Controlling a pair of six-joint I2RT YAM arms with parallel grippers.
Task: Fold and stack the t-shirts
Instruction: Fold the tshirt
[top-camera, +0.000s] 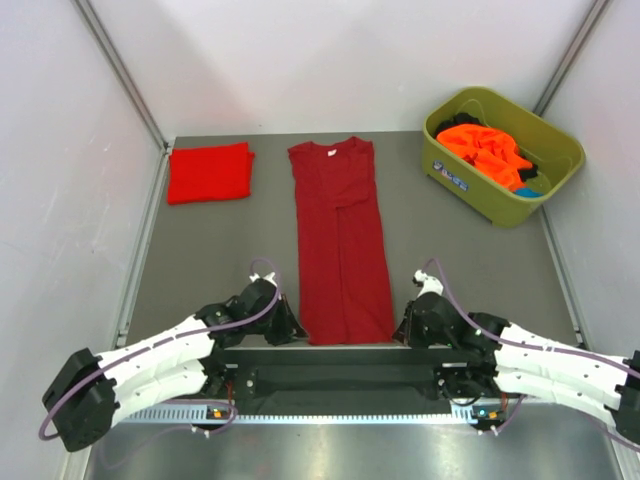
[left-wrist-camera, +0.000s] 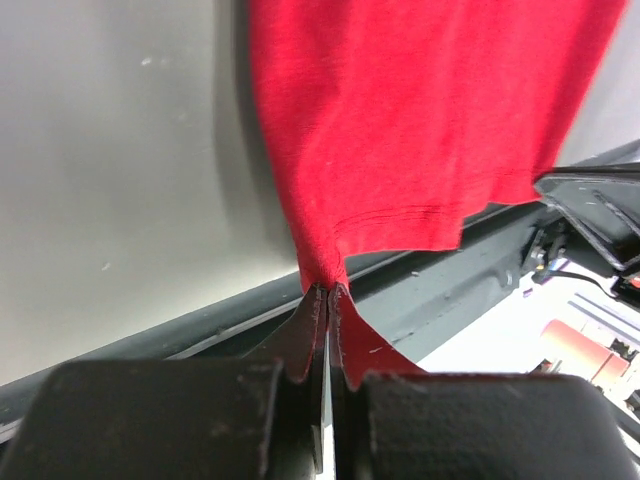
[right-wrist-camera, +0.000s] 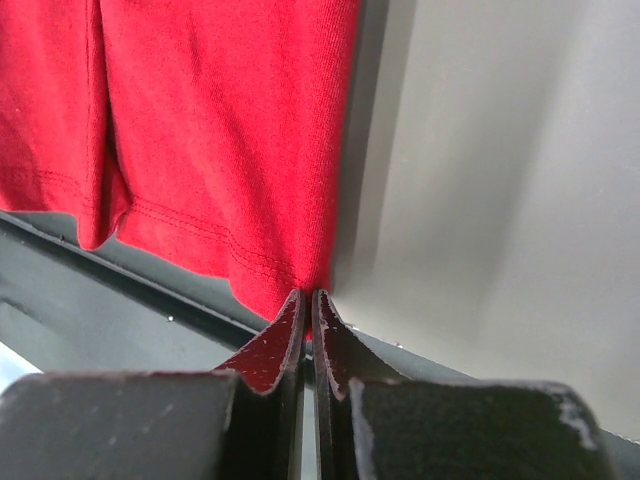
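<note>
A dark crimson t-shirt lies lengthwise in the middle of the table, sides folded in, neck at the far end. My left gripper is shut on its near left hem corner. My right gripper is shut on the near right hem corner. A brighter red t-shirt lies folded at the far left. Orange t-shirts are bunched in the olive-green tub.
The tub stands at the far right corner of the grey table. White walls close in the left, right and back. The black base rail runs along the near edge below the hem.
</note>
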